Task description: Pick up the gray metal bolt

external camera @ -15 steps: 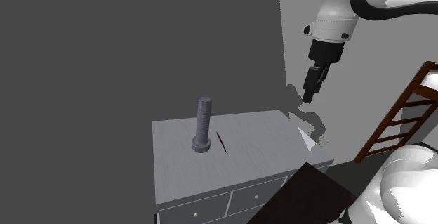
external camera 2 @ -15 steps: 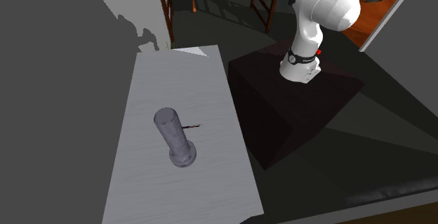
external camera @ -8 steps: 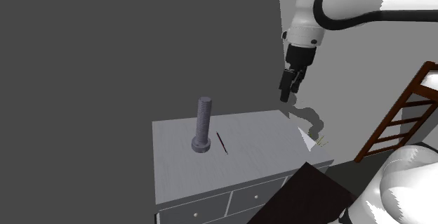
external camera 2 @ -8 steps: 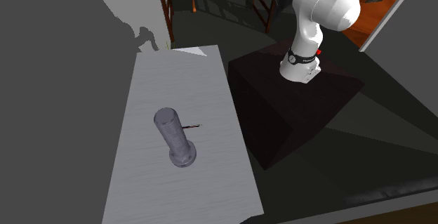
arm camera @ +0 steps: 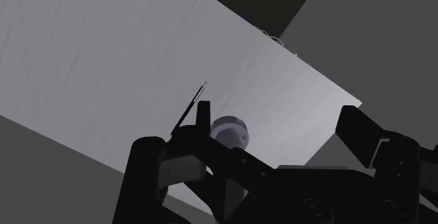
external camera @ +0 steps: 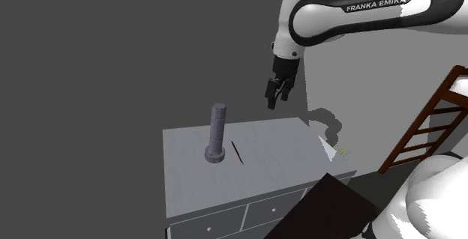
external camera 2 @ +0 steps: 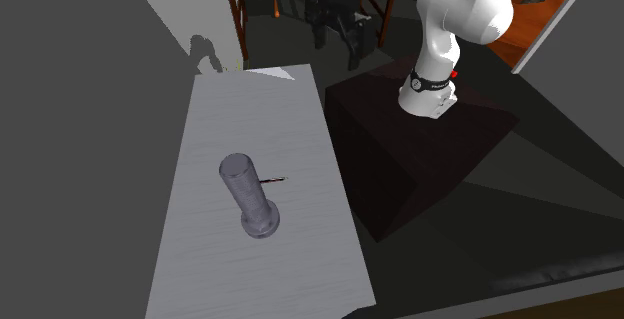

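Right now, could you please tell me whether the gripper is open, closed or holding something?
Gripper: open, holding nothing; the gray bolt stands head-down on the drawer cabinet, untouched.

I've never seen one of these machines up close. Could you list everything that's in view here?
bolt: one, grey, standing upright on its head on the cabinet top
thin stick: one, dark, lying flat on the cabinet top beside the bolt
cabinet: one, light grey, drawers in front, against a grey wall
ladder-like frame: one, reddish brown, at the shoulder view's right edge
stand: one, dark box, beside the cabinet
arm: one, white with dark joints, rising from the stand
gripper: one, black, fingers open, in the air up and to the shoulder view's right of the bolt, touching nothing
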Robot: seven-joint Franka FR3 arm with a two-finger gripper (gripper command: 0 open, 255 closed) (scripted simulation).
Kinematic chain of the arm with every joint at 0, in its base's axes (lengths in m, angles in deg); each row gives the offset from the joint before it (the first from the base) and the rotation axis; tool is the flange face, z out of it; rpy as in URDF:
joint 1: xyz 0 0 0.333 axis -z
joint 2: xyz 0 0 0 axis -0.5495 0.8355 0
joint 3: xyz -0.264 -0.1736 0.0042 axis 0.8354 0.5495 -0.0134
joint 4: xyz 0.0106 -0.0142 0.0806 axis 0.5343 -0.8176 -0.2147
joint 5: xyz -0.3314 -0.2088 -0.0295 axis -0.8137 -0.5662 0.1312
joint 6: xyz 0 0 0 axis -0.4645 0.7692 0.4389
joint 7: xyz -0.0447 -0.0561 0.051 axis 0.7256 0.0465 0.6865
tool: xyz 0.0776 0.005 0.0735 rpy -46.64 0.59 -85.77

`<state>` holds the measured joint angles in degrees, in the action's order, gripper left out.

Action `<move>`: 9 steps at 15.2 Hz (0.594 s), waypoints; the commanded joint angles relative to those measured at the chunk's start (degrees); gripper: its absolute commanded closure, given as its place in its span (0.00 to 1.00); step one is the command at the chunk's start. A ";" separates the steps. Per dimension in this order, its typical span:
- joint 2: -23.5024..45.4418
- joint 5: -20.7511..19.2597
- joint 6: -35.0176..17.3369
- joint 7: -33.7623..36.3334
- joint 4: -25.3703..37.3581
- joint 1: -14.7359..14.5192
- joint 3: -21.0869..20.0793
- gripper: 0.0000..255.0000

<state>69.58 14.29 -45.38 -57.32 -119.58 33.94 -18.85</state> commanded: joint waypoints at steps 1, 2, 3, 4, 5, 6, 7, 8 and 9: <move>4.31 -0.18 -2.66 0.54 1.89 0.03 -0.37 0.00; 6.46 -0.33 -3.60 0.79 3.19 0.05 -0.52 0.00; 8.62 -0.49 -4.47 1.05 4.57 0.05 -0.66 0.00; 10.78 -0.68 -5.27 1.30 6.03 0.05 -0.79 0.00; 12.95 -0.88 -6.00 1.56 7.56 0.04 -0.91 0.00; 15.13 -1.09 -6.66 1.82 9.16 0.02 -1.02 0.00; 17.31 -1.32 -7.25 2.08 10.85 -0.02 -1.12 0.00; 19.51 -1.57 -7.77 2.34 12.61 -0.07 -1.20 0.00; 21.71 -1.82 -8.21 2.59 14.46 -0.15 -1.27 0.00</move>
<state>88.97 12.69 -52.71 -55.30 -106.65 34.00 -19.87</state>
